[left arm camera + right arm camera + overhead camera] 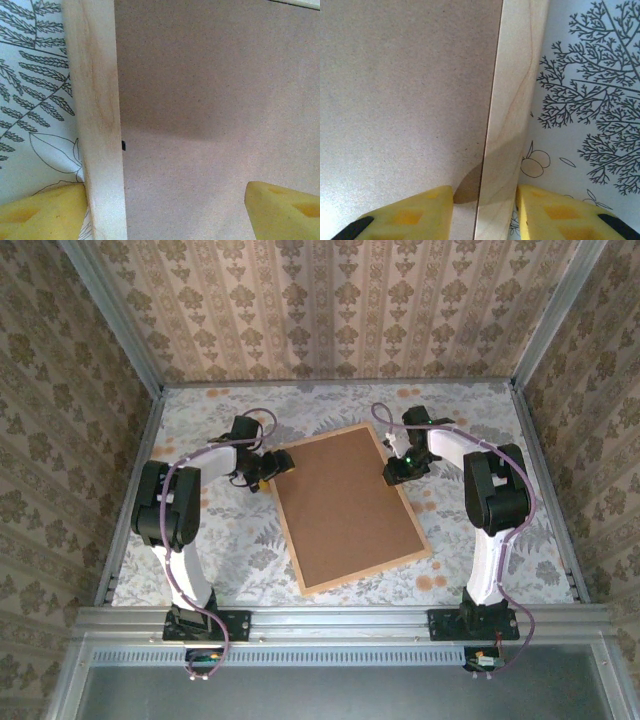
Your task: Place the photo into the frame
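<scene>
Currently frame [367, 573] lies back-up on bench [240, 560]; left tool [264, 472] wide open astride its left edge, holding nothing; right tool [398, 472] half-closed astride right edge, grip uncertain; risk: uneven lift twists frame, board [345, 500] slips out.

The frame [367, 572] is laid at the middle of the table [200, 420], backing board [340, 505] upward. Its left rail is straddled by the left gripper [264, 477] and its right rail by the right gripper [396, 474], one finger of each inside over the board and the other outside.
</scene>
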Robot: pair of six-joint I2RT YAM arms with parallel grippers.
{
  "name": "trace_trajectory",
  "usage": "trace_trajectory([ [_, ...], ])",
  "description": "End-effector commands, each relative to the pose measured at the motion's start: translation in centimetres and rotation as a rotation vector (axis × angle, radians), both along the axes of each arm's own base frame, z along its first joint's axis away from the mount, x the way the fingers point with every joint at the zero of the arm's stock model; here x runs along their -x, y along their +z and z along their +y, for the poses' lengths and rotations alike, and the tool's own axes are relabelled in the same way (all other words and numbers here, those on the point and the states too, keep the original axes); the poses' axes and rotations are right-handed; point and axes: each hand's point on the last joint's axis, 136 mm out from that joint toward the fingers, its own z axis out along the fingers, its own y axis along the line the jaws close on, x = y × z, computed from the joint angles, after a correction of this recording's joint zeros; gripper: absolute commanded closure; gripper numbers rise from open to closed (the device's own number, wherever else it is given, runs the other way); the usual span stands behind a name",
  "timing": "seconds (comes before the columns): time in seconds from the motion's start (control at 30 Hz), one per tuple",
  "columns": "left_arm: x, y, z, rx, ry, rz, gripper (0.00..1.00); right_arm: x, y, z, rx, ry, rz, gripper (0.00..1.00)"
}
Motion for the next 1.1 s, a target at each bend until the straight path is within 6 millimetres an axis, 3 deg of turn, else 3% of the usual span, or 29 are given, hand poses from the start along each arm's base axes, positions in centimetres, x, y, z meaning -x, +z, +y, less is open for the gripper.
trace_trajectory([
  [0.0, 0.3, -0.6, -1.3, 0.015, -0.054, 0.007, 0.16, -0.6, 2.6, 0.3, -0.028, -0.059, -0.051, 0.58],
  [0.17, -0.1, 0.7, 0.1, -0.088, -0.078, -0.044, 0.16, -0.4, 3.3, -1.2, -0.009, -0.217, -0.067, 0.46],
  [0.27, 0.2, 1.4, 0.6, -0.109, -0.083, -0.062, 0.16, 0.8, 2.9, -0.7, -0.045, -0.253, -0.027, 0.38],
  [0.43, 0.5, 1.2, -0.5, -0.070, -0.101, -0.054, 0.16, 3.3, 1.4, -1.1, -0.041, -0.290, 0.087, 0.34],
  [0.7, -1.0, 1.3, -1.9, -0.021, -0.120, -0.077, 0.16, 7.8, 0.7, 0.3, -0.130, -0.284, 0.209, 0.36],
  [0.93, -4.9, 1.3, -1.6, -0.019, -0.115, -0.147, 0.16, 11.3, 3.1, 4.1, -0.324, -0.225, 0.230, 0.42],
  [0.97, -5.7, 1.5, -1.3, -0.022, -0.113, -0.164, 0.16, 11.5, 3.0, 3.9, -0.309, -0.235, 0.228, 0.42],
  [1.07, -6.7, 2.1, 0.7, -0.074, -0.086, -0.180, 0.16, 10.4, 2.6, 0.4, -0.155, -0.313, 0.164, 0.44],
])
